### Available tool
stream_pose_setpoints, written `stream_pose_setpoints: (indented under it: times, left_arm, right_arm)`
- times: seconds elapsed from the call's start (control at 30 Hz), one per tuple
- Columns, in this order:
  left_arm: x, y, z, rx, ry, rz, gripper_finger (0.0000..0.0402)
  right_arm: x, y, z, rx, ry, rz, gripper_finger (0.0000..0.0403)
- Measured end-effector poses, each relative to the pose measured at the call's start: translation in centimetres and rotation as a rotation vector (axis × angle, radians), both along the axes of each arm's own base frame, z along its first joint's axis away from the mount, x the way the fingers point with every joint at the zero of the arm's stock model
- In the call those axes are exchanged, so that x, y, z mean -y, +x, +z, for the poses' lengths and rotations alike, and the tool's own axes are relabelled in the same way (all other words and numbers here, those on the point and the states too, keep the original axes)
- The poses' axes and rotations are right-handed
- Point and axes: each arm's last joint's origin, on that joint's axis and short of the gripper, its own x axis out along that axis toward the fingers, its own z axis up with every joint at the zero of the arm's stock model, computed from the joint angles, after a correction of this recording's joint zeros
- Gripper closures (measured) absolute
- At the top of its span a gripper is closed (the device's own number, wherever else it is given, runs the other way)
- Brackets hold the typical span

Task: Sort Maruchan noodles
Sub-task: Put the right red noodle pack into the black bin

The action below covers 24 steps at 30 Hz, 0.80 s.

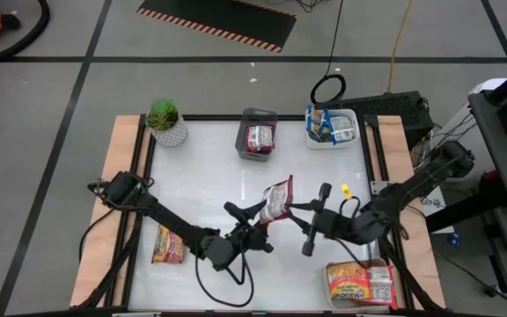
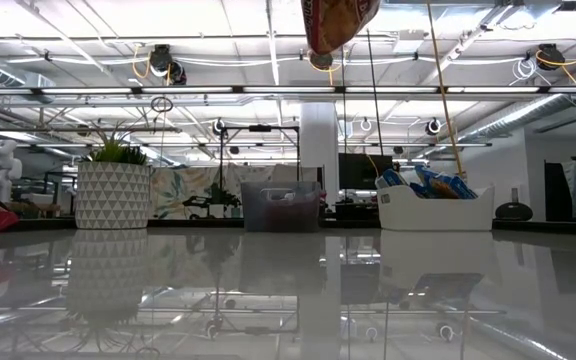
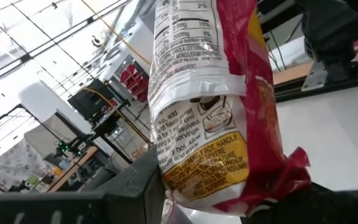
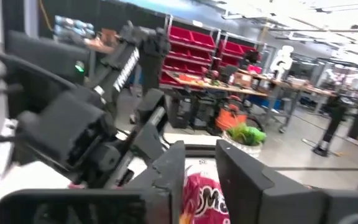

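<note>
Midway, a red Maruchan packet [image 1: 277, 199] is held above the counter [image 1: 209, 176].
It is clamped by the left pincer [image 1: 262, 217]; the right pincer [image 1: 299, 208] is loosened beside it. Some packets are binned; one packet near the front left corner is left.

My high camera looks straight down on the whole table [image 1: 209, 158]; my low one sits at tabletop height facing the room. Both wrist cameras crowd the same red noodle packet [image 3: 216, 106] (very close).
</note>
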Motion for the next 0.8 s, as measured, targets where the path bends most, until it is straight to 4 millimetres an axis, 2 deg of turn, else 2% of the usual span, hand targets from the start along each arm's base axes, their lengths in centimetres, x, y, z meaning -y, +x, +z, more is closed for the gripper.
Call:
stream_pose_setpoints:
  times: [0.27, 0.57, 0.67, 0.8]
  left_arm:
    - [0.2, -0.1, 0.0, -0.013, 0.013, -0.007, 0.0249]
    - [0.1, -0.1, 0.0, -0.032, 0.03, -0.003, 0.0248]
    - [0.0, -0.3, 0.7, -0.031, 0.038, -0.013, 0.0248]
    - [-0.2, -1.0, 2.9, 0.001, 0.027, -0.049, 0.0248]
  right_arm:
    - [-0.6, -2.7, 2.3, 0.063, 0.029, 0.077, 0.0272]
    - [-1.8, -5.0, 3.4, 0.088, 0.029, 0.172, 0.0264]
    - [-2.2, -5.5, 3.5, 0.091, 0.032, 0.198, 0.0264]
    - [-2.8, -6.1, 3.5, 0.09, 0.033, 0.23, 0.0264]
